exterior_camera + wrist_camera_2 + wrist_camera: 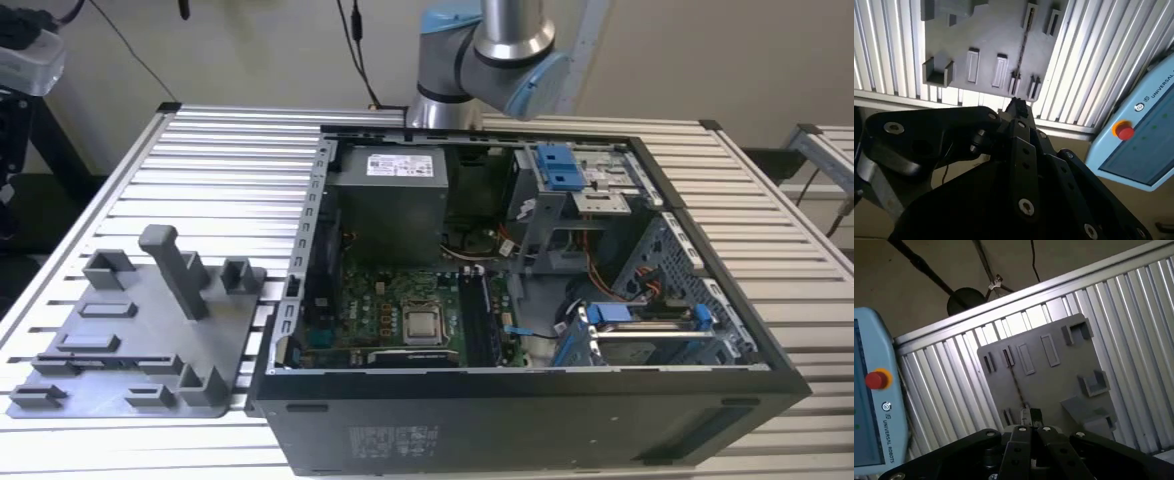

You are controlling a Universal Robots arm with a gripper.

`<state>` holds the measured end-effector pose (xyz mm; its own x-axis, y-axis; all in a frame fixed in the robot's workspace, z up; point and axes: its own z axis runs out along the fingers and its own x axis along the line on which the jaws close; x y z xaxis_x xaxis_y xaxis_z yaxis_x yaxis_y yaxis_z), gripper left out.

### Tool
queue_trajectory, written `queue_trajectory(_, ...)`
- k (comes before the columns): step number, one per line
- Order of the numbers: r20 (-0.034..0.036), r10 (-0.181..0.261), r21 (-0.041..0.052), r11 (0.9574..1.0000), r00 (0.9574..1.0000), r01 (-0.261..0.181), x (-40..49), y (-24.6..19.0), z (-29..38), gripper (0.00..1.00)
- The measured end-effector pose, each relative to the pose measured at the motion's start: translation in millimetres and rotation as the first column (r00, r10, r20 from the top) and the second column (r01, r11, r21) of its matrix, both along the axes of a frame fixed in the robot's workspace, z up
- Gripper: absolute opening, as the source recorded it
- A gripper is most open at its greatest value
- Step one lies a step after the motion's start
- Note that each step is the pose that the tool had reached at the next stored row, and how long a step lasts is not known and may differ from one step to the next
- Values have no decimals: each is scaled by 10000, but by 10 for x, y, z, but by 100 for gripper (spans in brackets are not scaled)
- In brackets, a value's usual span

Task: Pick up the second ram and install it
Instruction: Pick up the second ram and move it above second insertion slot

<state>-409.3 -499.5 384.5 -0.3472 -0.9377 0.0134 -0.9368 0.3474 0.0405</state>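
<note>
Since both wrist views are looking along its edge, the ram (1016, 382) is showing as a thin dark strip. It is lying below the fingers (1025, 416), which are closed and empty. Judgement: the holders are probably keeping it from twisting. It is sitting in the tray (1064, 370) on the worktop (1139, 325), resting in its holders. In the exterior view, the open case (534, 420) is lying just beside the tray, with its board (387, 300) facing up, presumably for access from above.
</note>
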Motion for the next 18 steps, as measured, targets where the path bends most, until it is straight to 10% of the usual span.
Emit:
queue_trajectory(14, 0, 537, 0, 9986, 9986, -537, 0, 0, 0, 11)
queue_trajectory(18, 0, 567, -1, 9984, 9984, -567, 0, 0, 0, 24)
